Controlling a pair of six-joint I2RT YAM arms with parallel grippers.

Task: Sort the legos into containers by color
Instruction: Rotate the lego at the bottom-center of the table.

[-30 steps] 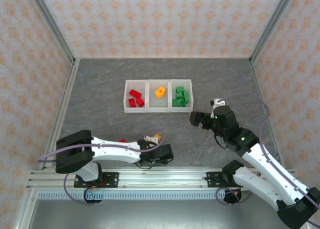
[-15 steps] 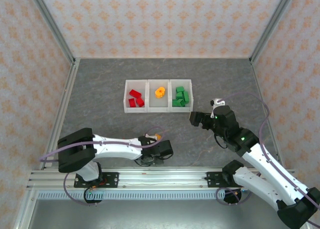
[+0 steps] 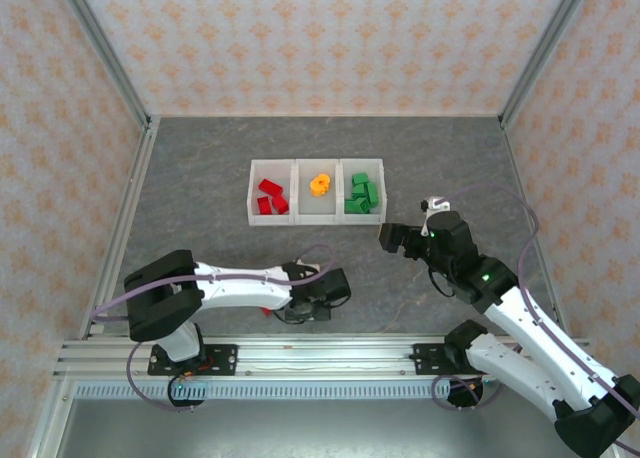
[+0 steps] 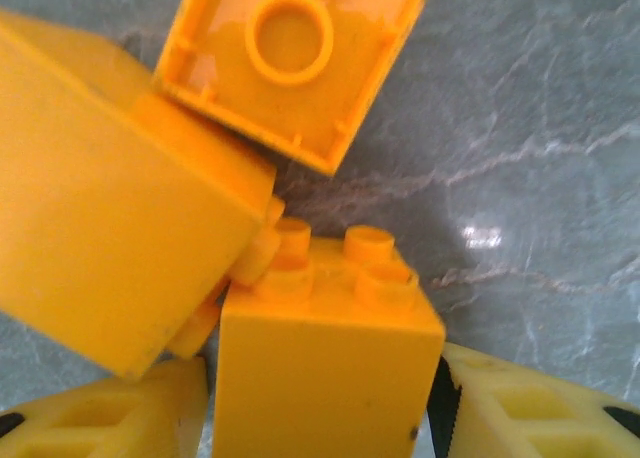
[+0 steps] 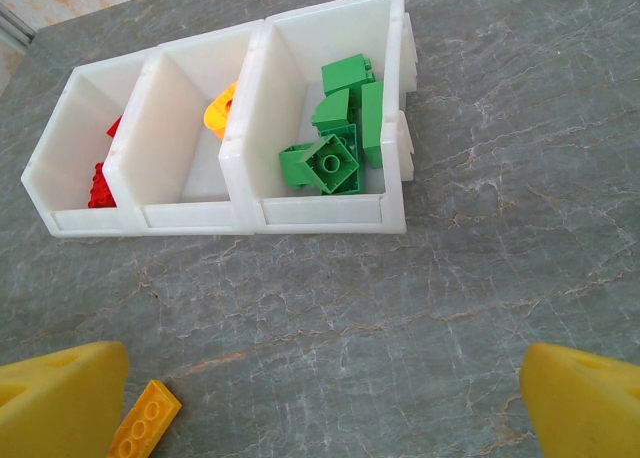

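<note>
While the table [image 3: 200,198] holds three white containers [image 5: 245,108] with sorted legos [image 5: 335,163] inside, the right pincer [image 3: 393,240] hangs wide open near them, and the left pincer [image 4: 320,418] sits around an orange brick [image 4: 330,358]; squeezing or not, I cannot tell.

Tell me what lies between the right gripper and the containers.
Bare grey table, in the right wrist view. The right gripper, jaws open, faces the containers across it; a flat orange lego lies off to one side.
</note>
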